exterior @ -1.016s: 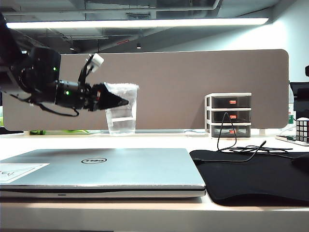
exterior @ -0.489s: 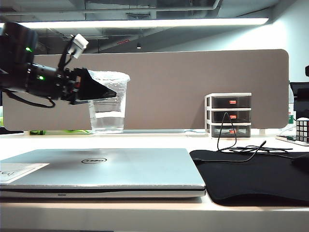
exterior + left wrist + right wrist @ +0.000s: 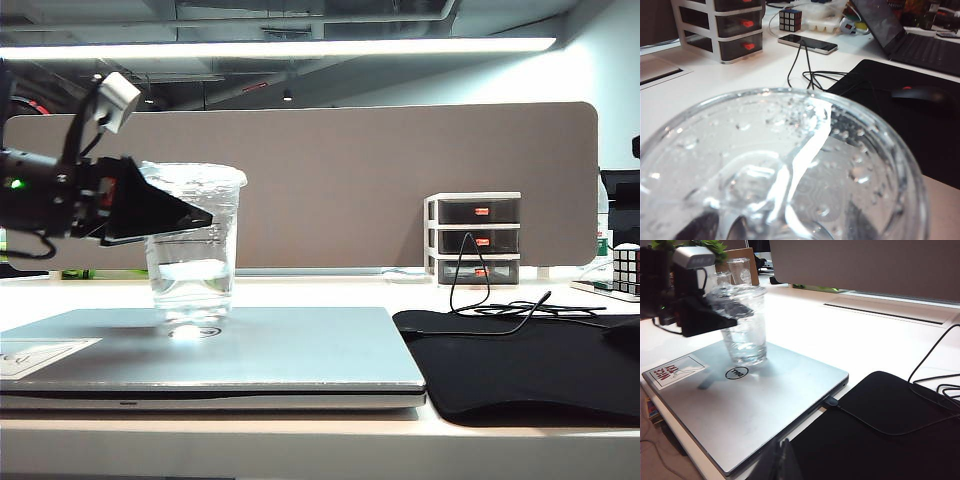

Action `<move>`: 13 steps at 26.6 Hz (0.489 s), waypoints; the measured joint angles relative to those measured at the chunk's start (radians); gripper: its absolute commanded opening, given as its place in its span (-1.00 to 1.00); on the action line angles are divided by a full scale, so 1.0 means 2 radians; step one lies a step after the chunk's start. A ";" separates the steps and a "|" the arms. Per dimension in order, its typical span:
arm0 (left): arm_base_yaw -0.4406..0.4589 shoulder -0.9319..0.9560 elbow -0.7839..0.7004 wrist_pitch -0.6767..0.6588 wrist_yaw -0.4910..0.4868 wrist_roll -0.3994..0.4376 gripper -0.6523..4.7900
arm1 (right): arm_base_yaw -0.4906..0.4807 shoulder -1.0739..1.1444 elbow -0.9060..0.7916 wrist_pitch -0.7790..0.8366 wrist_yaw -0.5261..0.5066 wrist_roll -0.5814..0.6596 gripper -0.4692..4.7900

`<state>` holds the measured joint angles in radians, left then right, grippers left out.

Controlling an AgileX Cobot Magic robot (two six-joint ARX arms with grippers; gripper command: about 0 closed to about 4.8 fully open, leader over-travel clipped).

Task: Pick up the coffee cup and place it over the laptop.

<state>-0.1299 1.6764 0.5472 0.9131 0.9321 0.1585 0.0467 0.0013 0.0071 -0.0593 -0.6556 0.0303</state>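
Coffee cup (image 3: 192, 250), clear ridged plastic with a flat lid, sits held in our left gripper (image 3: 165, 212) fingers, base at the silver-grey laptop (image 3: 300, 350) lid. We should settle it level before releasing. Our right gripper (image 3: 782, 460) rests near; its fingers are shut and empty.

- The exterior view sits low, almost level with the table (image 3: 300, 440), just in front of the closed laptop (image 3: 300, 350), facing the grey partition (image 3: 400, 180).
- The left wrist view looks down very close over the coffee cup (image 3: 780, 170) lid, which fills the lower frame; the drawer unit (image 3: 722, 30) shows at upper left.
- The right wrist view looks from higher, at a slant across the laptop (image 3: 755, 415) and the black mat (image 3: 880, 435).
- All three share the coffee cup; the exterior and right wrist views also share the laptop and the left gripper (image 3: 165, 212).
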 measured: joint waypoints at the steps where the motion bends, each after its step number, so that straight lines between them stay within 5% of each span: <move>1: 0.000 0.000 -0.009 0.015 0.001 -0.004 0.37 | 0.000 0.000 0.000 0.000 0.000 0.000 -0.84; 13: 0.000 0.000 -0.052 0.073 0.003 -0.011 0.37 | 0.000 0.000 0.000 0.000 0.000 0.000 -0.84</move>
<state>-0.1299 1.6756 0.4431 1.0584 0.9390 0.1371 0.0467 0.0013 0.0071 -0.0593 -0.6556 0.0303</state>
